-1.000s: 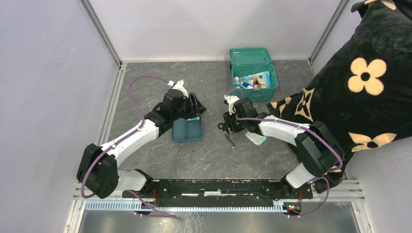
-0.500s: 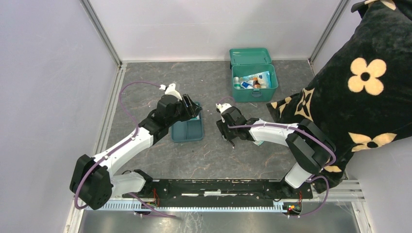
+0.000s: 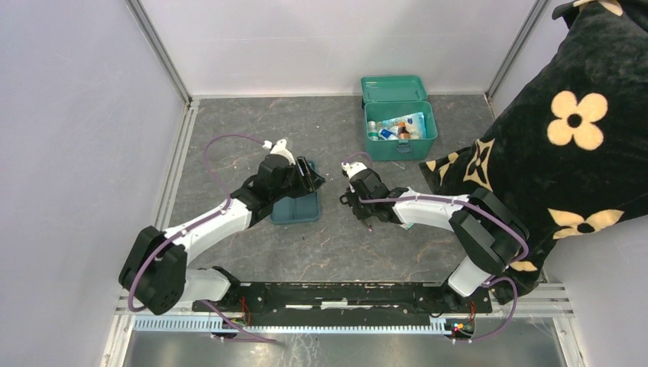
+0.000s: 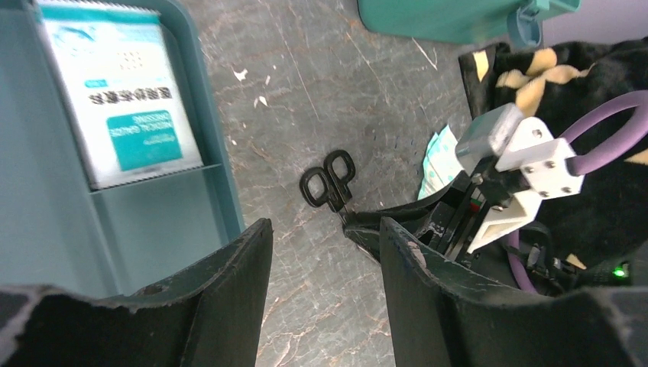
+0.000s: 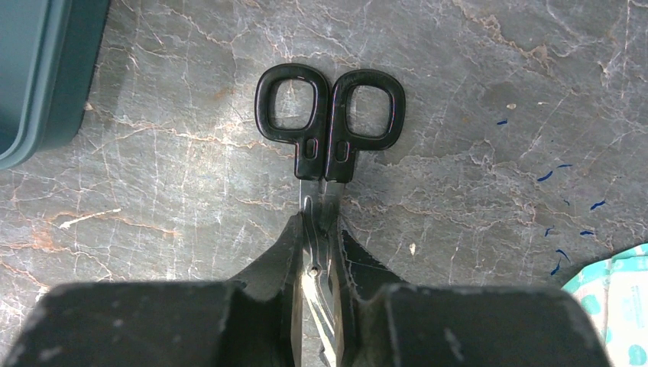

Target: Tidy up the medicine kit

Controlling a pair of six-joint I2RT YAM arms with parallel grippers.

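The medicine kit (image 3: 400,130) is a teal box standing open at the back right, with its lid (image 3: 393,88) up and several items inside. Its front edge and latch show in the left wrist view (image 4: 443,15). My right gripper (image 3: 354,200) (image 5: 319,218) is shut on the blades of black-handled scissors (image 5: 330,115), low over the table between the tray and the kit. The scissors also show in the left wrist view (image 4: 330,180). My left gripper (image 3: 309,177) (image 4: 321,229) is open and empty, at the right edge of the flat teal tray (image 3: 294,206).
The tray (image 4: 218,164) holds a white and teal packet (image 4: 122,92). A teal and white sachet (image 3: 403,220) (image 4: 437,157) lies under my right arm. A black cushion with cream flowers (image 3: 569,130) fills the right side. Metal frame posts stand at the back corners.
My right gripper has closed on the scissors. My left gripper stayed over the tray and still points right, toward the scissors.
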